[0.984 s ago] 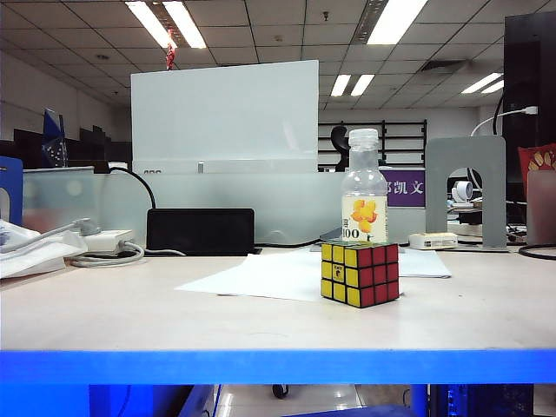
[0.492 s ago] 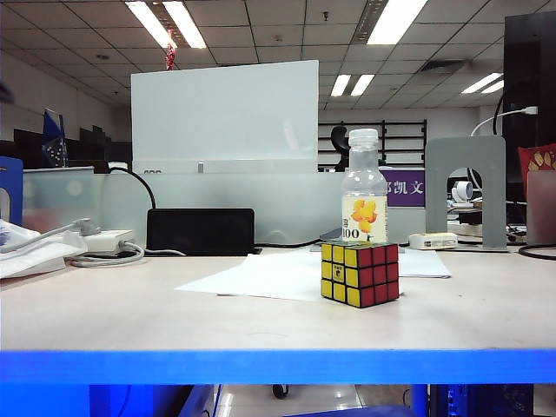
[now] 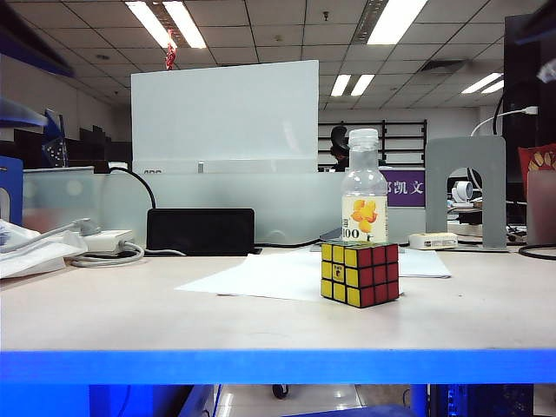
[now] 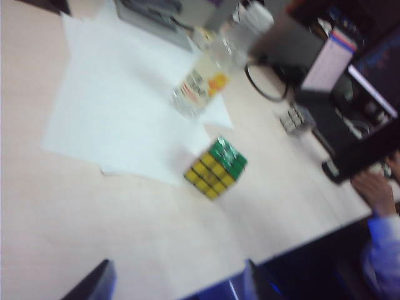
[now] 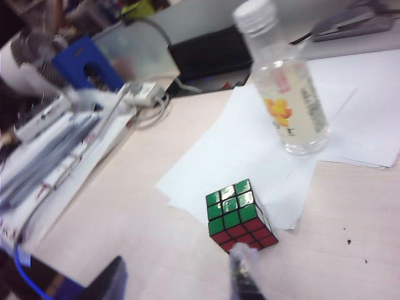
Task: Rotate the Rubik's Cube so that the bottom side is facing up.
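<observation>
While both my pincers hang spread above the desk point(image 3: 130, 321), right pincer point(image 5: 181, 278) sits nearer the black-framed sticker-squared Rubik's Cube point(image 5: 240, 214), green face up; left pincer point(image 4: 172, 281) farther.

Bright ceiling light; both wrist views motion-blurred.

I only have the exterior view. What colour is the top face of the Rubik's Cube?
Observer: Green; both wrist views show the Rubik's Cube with a green face up.
Operator: Are the pincers holding anything?
Observer: No. The left pincer is open and empty, with the cube ahead of it.
Operator: And the right?
Observer: The right pincer is open too, one finger overlapping the cube's edge; contact unclear.
</observation>
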Tool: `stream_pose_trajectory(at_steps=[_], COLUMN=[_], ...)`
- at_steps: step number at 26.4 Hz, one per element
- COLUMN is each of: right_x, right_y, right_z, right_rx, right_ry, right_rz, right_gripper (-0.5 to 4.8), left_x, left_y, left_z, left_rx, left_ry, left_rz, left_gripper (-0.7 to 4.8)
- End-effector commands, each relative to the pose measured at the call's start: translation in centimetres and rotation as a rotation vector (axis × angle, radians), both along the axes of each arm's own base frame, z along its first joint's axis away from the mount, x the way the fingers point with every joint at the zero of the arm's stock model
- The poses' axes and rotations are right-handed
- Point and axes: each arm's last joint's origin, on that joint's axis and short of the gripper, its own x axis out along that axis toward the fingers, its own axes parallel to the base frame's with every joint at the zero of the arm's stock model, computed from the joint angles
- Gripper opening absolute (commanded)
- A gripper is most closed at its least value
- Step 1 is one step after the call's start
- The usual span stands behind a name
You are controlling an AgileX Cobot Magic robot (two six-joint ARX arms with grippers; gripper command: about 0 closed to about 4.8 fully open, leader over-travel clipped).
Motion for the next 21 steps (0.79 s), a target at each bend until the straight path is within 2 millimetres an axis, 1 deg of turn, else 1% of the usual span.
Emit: stream_pose_trajectory(at_steps=[1,2,3,5,7,9,11,12,13,15,17,19,21], right_x=[1.0,1.3,1.8,2.3,2.8,3.1,3.6,3.9,4.1,4.7,5.4,6.3,7.4], right_y=[0.7,0.9,1.3,1.7,2.3,2.9,3.3,3.5,3.7,4.2,4.6,5.2,5.7], right_z=[1.1,1.5,2.1,2.7,3.2,3.1,2.4,1.8,1.6,1.2,1.3,1.8,2.4], right_rx=[-0.083,-0.101,-0.129,-0.17,-0.266,-0.326,-0.368,-0.405,-0.425,-0.463,-0.486,-0.503,-0.518], right_ry=[0.049,0.065,0.087,0.105,0.107,0.136,0.194,0.237,0.253,0.282,0.284,0.279,0.272], right_rz=[0.073,0.092,0.121,0.138,0.156,0.185,0.191,0.19,0.203,0.224,0.243,0.254,0.266], right_gripper=[2.2,2.3,2.55,2.57,2.57,2.6,2.92,3.38,3.51,3.6,3.6,3.63,3.7], left_x=[0.2,0.3,0.6,1.1,1.6,1.9,1.9,1.8,1.8,1.7,1.6,1.5,1.5], left_y=[-1.3,-1.6,-2.1,-2.5,-2.8,-2.9,-2.8,-2.8,-2.8,-2.7,-2.7,-2.6,-2.6], left_z=[0.6,0.8,1.2,1.9,2.7,3.3,3.5,3.4,3.4,3.1,3.0,3.0,3.4], left_rx=[0.043,0.054,0.078,0.121,0.175,0.222,0.257,0.263,0.267,0.279,0.285,0.29,0.29], left_ry=[0.029,0.044,0.055,0.05,0.044,0.05,0.067,0.081,0.092,0.118,0.135,0.147,0.145], left_rz=[-0.018,-0.03,-0.056,-0.08,-0.097,-0.095,-0.081,-0.083,-0.084,-0.087,-0.089,-0.09,-0.09], left_gripper=[2.78,2.78,2.78,2.79,2.79,2.78,2.78,2.78,2.79,2.79,2.79,2.79,2.79])
